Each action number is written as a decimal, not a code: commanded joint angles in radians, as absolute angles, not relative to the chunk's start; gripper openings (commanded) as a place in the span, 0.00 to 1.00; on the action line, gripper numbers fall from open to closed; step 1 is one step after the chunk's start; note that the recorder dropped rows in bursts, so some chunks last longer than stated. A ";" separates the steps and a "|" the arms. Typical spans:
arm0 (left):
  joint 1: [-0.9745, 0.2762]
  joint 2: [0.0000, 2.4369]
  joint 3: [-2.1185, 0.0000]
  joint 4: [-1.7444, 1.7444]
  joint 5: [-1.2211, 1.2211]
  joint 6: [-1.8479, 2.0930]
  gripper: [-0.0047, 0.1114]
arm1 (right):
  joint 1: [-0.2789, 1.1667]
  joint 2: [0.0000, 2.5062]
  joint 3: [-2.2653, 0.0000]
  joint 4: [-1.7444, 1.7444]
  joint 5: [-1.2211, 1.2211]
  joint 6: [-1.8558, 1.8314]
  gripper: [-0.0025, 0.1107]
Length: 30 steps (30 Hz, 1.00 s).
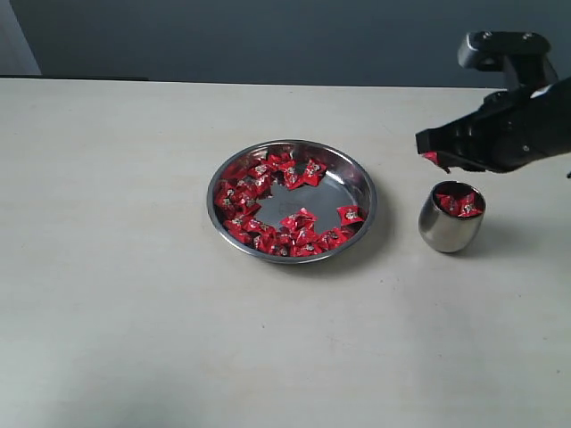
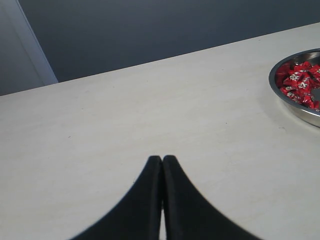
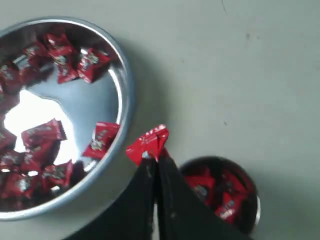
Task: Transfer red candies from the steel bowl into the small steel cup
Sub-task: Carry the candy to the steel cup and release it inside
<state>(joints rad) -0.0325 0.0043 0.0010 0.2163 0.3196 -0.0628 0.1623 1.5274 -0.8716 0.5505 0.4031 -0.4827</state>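
Observation:
The steel bowl sits mid-table with many red candies ringing its bottom; its rim also shows in the right wrist view, and an edge of it in the left wrist view. To its right stands the small steel cup with a few red candies inside. My right gripper hovers just above and left of the cup, shut on one red candy pinched at its tips. My left gripper is shut and empty over bare table, left of the bowl.
The pale table spreads wide to the left and front of the bowl. A dark wall runs behind the table's far edge.

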 commanded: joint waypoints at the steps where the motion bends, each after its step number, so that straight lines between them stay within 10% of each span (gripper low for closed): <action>1: -0.033 0.000 0.000 0.219 0.313 -0.068 0.04 | 0.109 1.524 -0.805 0.496 0.379 -0.476 0.02; 20: -0.033 0.000 0.000 0.219 0.313 -0.068 0.04 | 0.094 1.620 -0.784 0.470 0.330 -0.470 0.02; 24: -0.033 0.000 0.000 0.219 0.313 -0.068 0.04 | 0.094 1.620 -0.784 0.470 0.326 -0.470 0.27; 30: -0.033 0.000 0.000 0.219 0.313 -0.068 0.04 | 0.094 1.560 -0.843 0.472 0.340 -0.470 0.28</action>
